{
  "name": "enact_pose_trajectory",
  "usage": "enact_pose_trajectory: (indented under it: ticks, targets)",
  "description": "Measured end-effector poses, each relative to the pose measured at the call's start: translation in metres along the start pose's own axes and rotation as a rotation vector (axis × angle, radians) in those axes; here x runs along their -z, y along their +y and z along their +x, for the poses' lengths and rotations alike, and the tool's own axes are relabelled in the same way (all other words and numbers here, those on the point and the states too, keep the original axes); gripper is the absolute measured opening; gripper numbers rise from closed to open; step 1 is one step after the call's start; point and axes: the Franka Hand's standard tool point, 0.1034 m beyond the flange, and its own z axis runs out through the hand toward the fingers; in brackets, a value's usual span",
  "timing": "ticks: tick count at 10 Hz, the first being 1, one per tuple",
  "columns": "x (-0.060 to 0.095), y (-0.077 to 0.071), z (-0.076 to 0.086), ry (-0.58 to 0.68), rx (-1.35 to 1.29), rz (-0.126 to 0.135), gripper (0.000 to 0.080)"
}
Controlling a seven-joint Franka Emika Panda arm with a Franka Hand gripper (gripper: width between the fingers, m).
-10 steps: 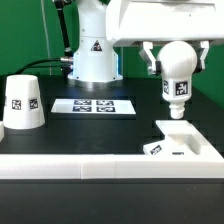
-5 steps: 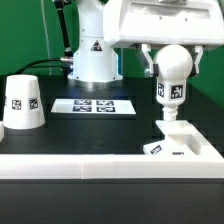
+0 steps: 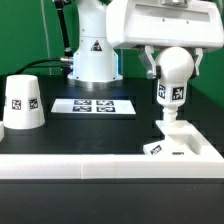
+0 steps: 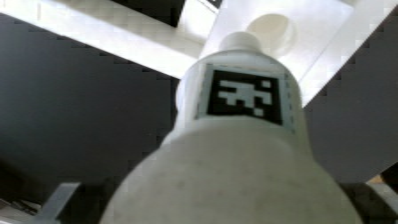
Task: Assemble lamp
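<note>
My gripper (image 3: 174, 64) is shut on the ball-shaped white bulb (image 3: 173, 72) and holds it upright, with a finger on each side of the ball. The bulb's tagged neck points down, and its tip meets the raised top of the low angular base (image 3: 186, 146) at the exterior view's right. In the wrist view the bulb (image 4: 240, 110) fills the picture between my fingers (image 4: 50, 196), with its tag facing the camera, and the gripper (image 4: 217, 205) closes round its wide end. The tapered shade (image 3: 22, 103) stands mouth down at the exterior view's left.
The marker board (image 3: 92, 105) lies flat in the middle, in front of the arm's white pedestal (image 3: 90, 55). A long white rail (image 3: 70, 162) runs along the front edge. A green wall is behind.
The bulb has moved down and slightly to the exterior view's left, so its neck now meets the base. In the last half second my gripper body moved a little down.
</note>
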Motion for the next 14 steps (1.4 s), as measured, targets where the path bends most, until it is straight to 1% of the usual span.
enact_pose_trajectory:
  ticks: [1, 3, 6, 12, 14]
  targets:
    - [0.0, -0.006, 0.002, 0.006, 0.011, 0.002, 0.0576]
    - [-0.002, -0.014, -0.001, 0.003, 0.022, 0.008, 0.0576]
    - [-0.007, -0.015, -0.007, -0.003, 0.021, 0.008, 0.0576]
    - [-0.01, -0.018, -0.001, 0.04, 0.027, -0.008, 0.0576]
    - [-0.011, -0.019, 0.0, 0.047, 0.029, -0.009, 0.0576]
